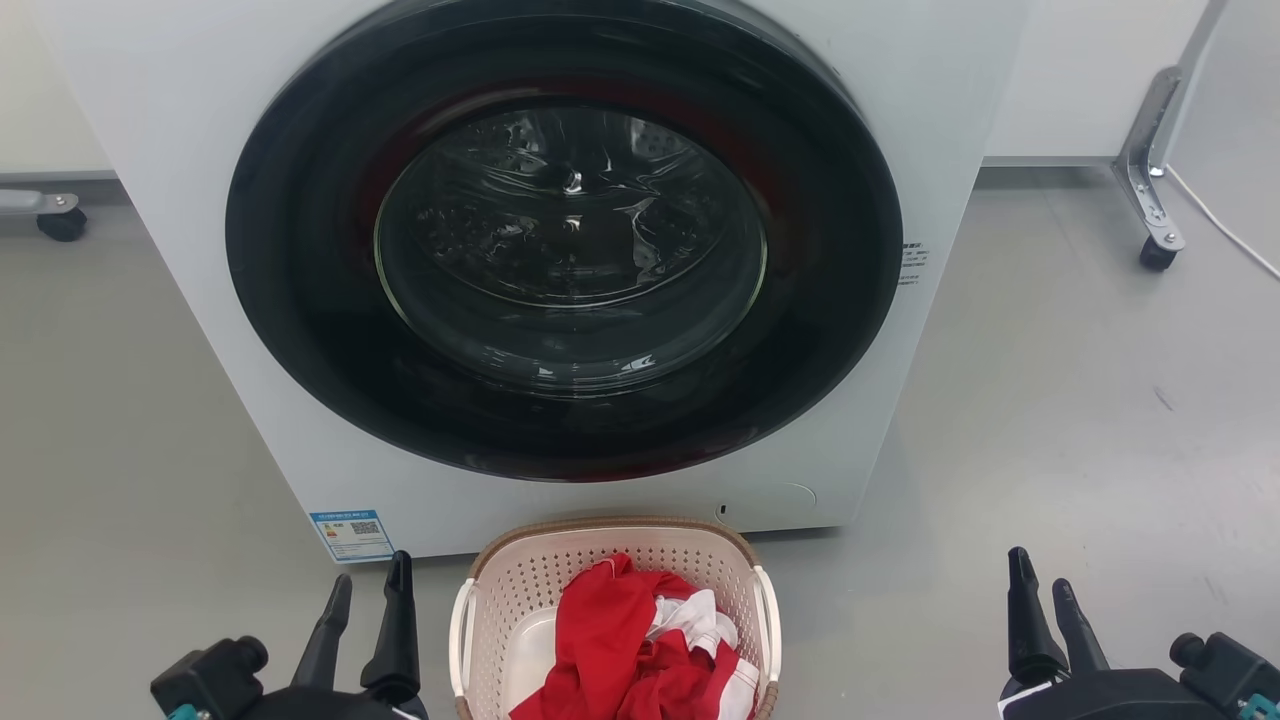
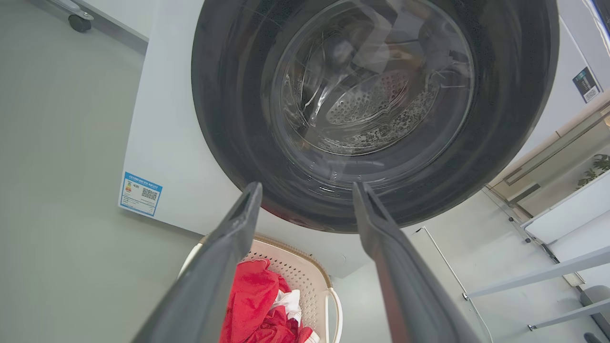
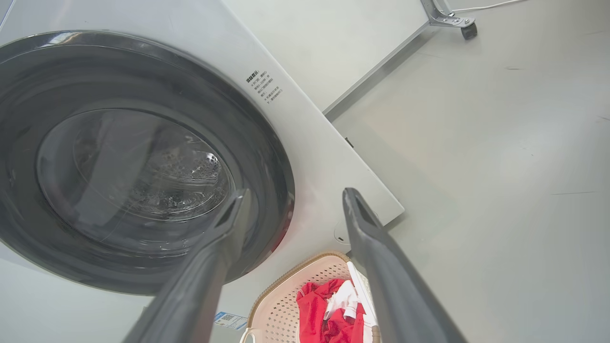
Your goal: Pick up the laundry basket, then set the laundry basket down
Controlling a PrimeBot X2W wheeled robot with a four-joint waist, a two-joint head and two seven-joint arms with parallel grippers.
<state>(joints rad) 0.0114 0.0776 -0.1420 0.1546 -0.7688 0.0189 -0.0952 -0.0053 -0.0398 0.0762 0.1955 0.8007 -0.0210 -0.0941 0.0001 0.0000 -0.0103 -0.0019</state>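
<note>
Before the washer (image 1: 180, 150), the laundry basket (image 1: 520, 590) sits between the left tool (image 1: 372, 568) and the right tool (image 1: 1039, 568), both parted and empty.

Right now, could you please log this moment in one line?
basket: floor, by washer, holds clothes, unlifted | left pincer: open, empty | right pincer: open, empty

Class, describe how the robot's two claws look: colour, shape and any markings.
The left claw and right claw match. Each has two long, dark grey fingers tapering to pointed tips, set on a black base with a round knob and small teal parts.
</note>
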